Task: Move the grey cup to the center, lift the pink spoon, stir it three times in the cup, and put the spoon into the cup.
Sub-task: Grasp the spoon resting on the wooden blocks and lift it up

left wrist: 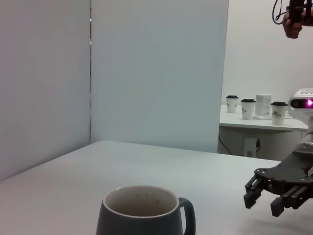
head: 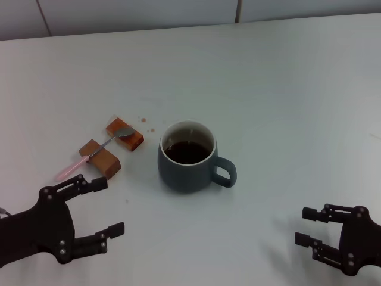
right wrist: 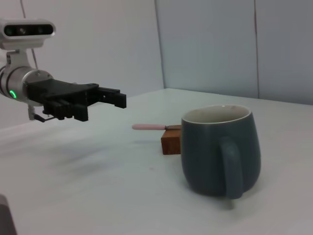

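The grey cup (head: 187, 156) stands upright on the white table with dark liquid inside and its handle toward my right; it also shows in the left wrist view (left wrist: 142, 215) and the right wrist view (right wrist: 220, 149). The pink spoon (head: 89, 158) lies across two brown wooden blocks to the left of the cup, pink handle toward me, silver bowl on the far block; its handle shows in the right wrist view (right wrist: 149, 127). My left gripper (head: 110, 205) is open and empty, near the spoon's handle end. My right gripper (head: 305, 226) is open and empty, to the front right of the cup.
The two wooden blocks (head: 100, 158) (head: 126, 134) carry the spoon. Small brown specks (head: 146, 124) lie on the table beside the far block. The table's far edge meets a wall (head: 178, 12). A side table with paper cups (left wrist: 254, 108) stands far off.
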